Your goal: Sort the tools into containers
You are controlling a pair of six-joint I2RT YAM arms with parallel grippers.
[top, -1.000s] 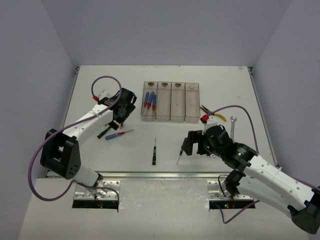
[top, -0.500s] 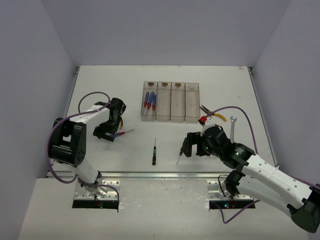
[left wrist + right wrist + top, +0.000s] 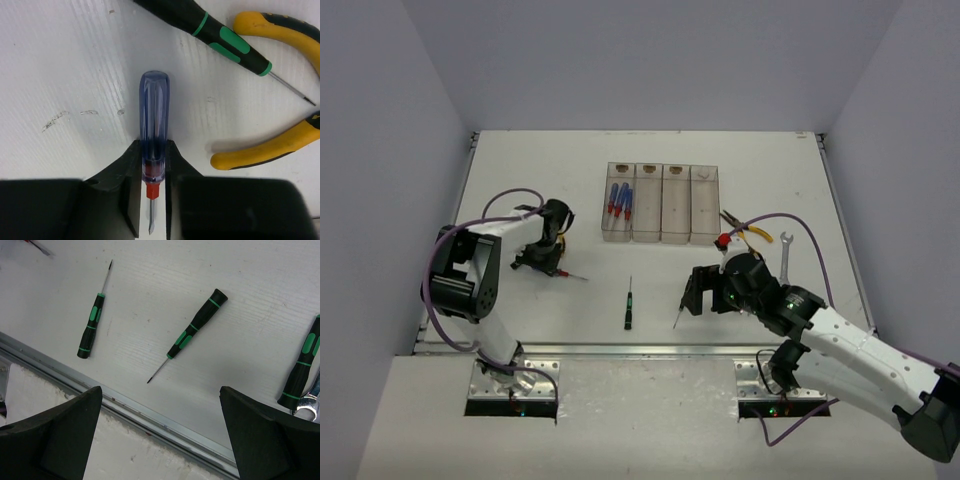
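Note:
My left gripper (image 3: 542, 260) is shut on a blue-handled screwdriver (image 3: 154, 115) with a red collar, low over the table at the left; its shaft sticks out toward the centre. In the left wrist view a black-and-green screwdriver (image 3: 220, 37) and yellow-handled pliers (image 3: 280, 145) lie just beyond it. My right gripper (image 3: 702, 290) is open wide and empty above the near table edge. In the right wrist view two black-and-green screwdrivers (image 3: 91, 325) (image 3: 196, 325) lie ahead of it, a third (image 3: 302, 370) at the right. The four joined bins (image 3: 676, 205) stand at the back; the leftmost holds blue-handled screwdrivers (image 3: 618, 200).
A silver wrench (image 3: 785, 255) and yellow pliers (image 3: 745, 230) lie right of the bins, by the right arm's purple cable. A black-and-green screwdriver (image 3: 629, 303) lies mid-table. A metal rail (image 3: 165, 425) runs along the near table edge. Grey walls close in three sides.

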